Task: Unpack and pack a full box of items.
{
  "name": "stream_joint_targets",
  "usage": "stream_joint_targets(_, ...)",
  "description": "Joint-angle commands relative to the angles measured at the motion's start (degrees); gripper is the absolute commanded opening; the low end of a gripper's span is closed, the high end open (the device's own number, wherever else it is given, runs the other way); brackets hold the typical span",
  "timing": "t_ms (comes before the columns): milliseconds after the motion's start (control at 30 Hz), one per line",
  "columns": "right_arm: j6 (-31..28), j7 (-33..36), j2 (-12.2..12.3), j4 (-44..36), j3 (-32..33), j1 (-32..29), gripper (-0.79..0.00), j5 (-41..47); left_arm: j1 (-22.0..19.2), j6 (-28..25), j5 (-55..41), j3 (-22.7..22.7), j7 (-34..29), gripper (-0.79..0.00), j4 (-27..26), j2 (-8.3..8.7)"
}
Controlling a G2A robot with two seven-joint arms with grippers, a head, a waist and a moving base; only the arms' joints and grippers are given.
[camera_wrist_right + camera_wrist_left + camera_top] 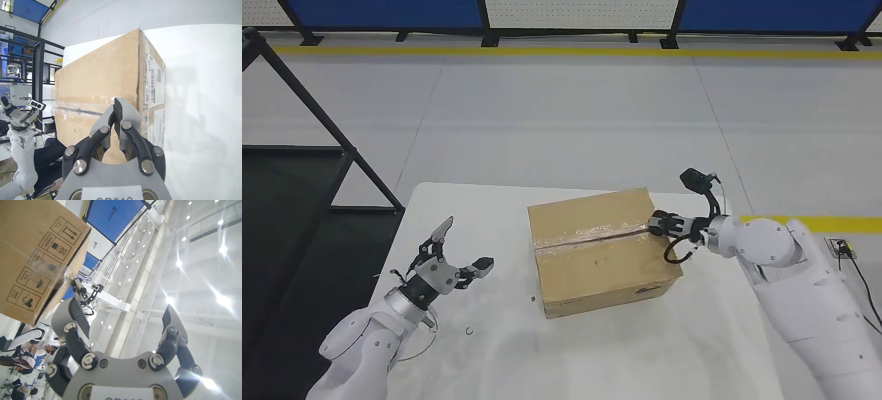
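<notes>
A closed cardboard box (602, 250) stands in the middle of the white table (692, 340), its top flaps sealed by clear tape along a dark seam (83, 111). My right gripper (657, 222) is shut, and its fingertips (117, 106) rest over the seam at the box's right top edge (139, 75). Nothing shows between them. My left gripper (457, 255) is open to the left of the box, tilted upward and apart from it. In the left wrist view the left gripper (122, 313) has empty, widely spread pads, with the box (37, 256) beside it.
A small ring-like bit (470, 331) and a speck (533, 297) lie on the table to the left of the box. Shipping labels (154, 83) cover the box's right end. A black metal frame (332, 150) stands off the table's left side.
</notes>
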Motion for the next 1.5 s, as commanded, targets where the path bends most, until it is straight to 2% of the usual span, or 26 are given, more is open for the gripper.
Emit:
stream_joint_targets(0, -3.03, -0.54, 0.38, -2.55, 1.75, -1.94, -0.785, 1.85, -0.38, 1.04, 0.27, 0.54, -0.16, 0.0, 0.18, 0.02)
stream_joint_targets(167, -15.22, -0.69, 1.06, -7.12, 4.52, -5.76, -0.785, 5.83, -1.95, 4.84, 0.32, 2.4, 0.23, 0.0, 0.49, 0.0)
stream_joint_targets(200, -18.23, -0.42, 1.11, -7.54, 4.67, -6.36, -0.785, 6.81, -2.3, 5.13, 0.63, 2.81, 0.26, -0.142, 0.3, -0.01)
stream_joint_targets(233, -20.55, 0.11, 1.17, -7.74, 4.77, -6.63, -0.785, 7.55, -2.54, 5.29, 0.73, 3.23, 0.04, -0.336, 0.1, -0.04)
stream_joint_targets(267, -22.68, 0.63, 1.19, -7.96, 4.74, -6.7, -0.785, 8.21, -2.72, 5.81, 0.55, 3.6, -0.34, -0.785, 0.06, -0.05)
stream_joint_targets(333, -26.15, 1.95, 1.21, -7.88, 4.45, -6.55, -0.785, 9.26, -3.12, 8.03, -1.61, 3.99, -1.03, -0.785, 0.81, -0.11)
stream_joint_targets(467, -30.73, 3.93, 1.15, -7.51, 3.49, -5.51, -0.785, 10.32, -5.04, 18.37, -11.54, 3.54, -1.51, -0.785, 3.93, -0.17)
stream_joint_targets(567, -34.12, 6.15, 1.21, -7.45, 2.83, -4.83, -0.785, 10.67, -5.18, 18.98, -11.45, 3.39, -1.31, -0.785, 3.82, -0.11)
stream_joint_targets(700, -34.93, 8.29, 1.15, -7.63, 1.3, -3.37, -0.785, 9.71, -5.04, 19.05, -11.48, 3.51, -1.18, -0.785, 3.83, -0.12)
stream_joint_targets(767, -34.36, 8.27, 0.98, -7.4, 0.27, -2.53, -0.785, 8.71, -5.17, 20.74, -12.6, 4.25, 1.73, -0.785, 5.03, -0.23)
stream_joint_targets(967, -33.42, 7.9, 0.44, -5.24, -2.31, -0.54, -0.785, 8.17, -11.28, 22.92, -21.26, 8.55, 10.16, -0.785, 13.41, -1.6)
stream_joint_targets(1133, -30.9, 8.89, -0.33, -4.27, -5.77, 1.24, -0.785, 7.43, -14.82, 22.86, -25.06, 11.55, 12.0, -0.785, 17.61, -2.51)
stream_joint_targets(1267, -26.23, 7.2, -2.34, -1.47, -10.88, 4.76, -0.785, 9.99, -16.03, 22.79, -25.53, 12.7, 12.4, -0.785, 19.16, -2.8)
stream_joint_targets(1467, -22.42, 6.59, -6.99, 6.43, -20.27, 13.11, -0.785, 13.73, -16.09, 22.68, -25.88, 13.08, 11.82, -0.785, 19.76, -2.9)
